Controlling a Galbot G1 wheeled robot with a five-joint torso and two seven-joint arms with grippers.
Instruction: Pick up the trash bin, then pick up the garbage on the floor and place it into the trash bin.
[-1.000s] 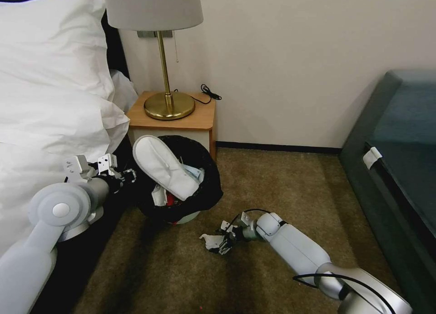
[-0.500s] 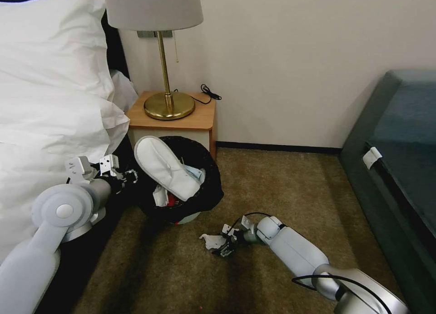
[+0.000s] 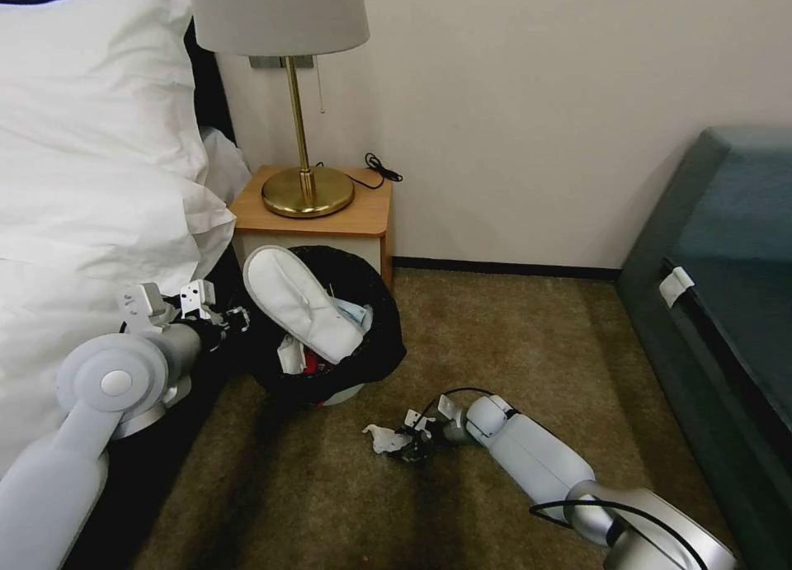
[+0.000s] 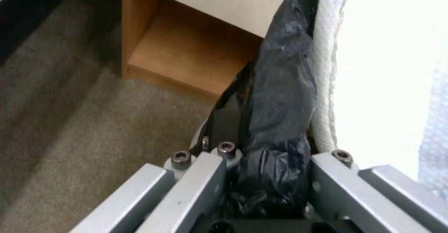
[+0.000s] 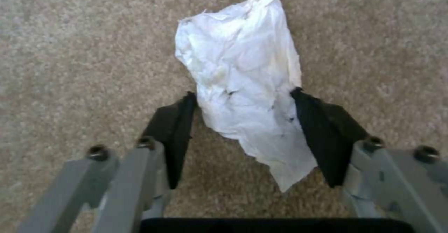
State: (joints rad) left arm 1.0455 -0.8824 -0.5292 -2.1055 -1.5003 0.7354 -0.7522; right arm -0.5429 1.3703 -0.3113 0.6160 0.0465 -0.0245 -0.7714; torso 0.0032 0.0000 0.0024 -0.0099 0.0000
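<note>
One piece of litter appears left on the visible carpet, so the job looks close to finished, judged from how things lie. Working from the left and taking the small round bin lined with crinkly glossy black plastic point(image 3: 330, 331) as the landmark: the left gripper point(image 3: 235, 318) sits at the bin's left rim, and the left wrist view shows its metal fingers point(image 4: 196, 187) closed tight on a bunched fold of the black liner point(image 4: 275, 128), so the bin is held, tilted slightly, with its pale base just showing beneath. Behind the bin stands the wooden bedside table point(image 3: 363, 215) carrying a brass lamp point(image 3: 305, 182). Inside the bin rests a white fabric slipper point(image 3: 301, 306), leaning against the left rim and poking above it, with something red and some pale scraps tucked under it, which suggests several pickups are already done. To the right of the bin and nearer the robot, on the brown carpet point(image 3: 511, 331), lies a crumpled white tissue point(image 5: 243, 82). The right gripper point(image 3: 412, 445) is down at floor level around it, its black pads point(image 5: 322, 135) spread wide on either side of the tissue and touching its edges but not yet squeezing it. No brand, label or legible writing can be made out on any item.
</note>
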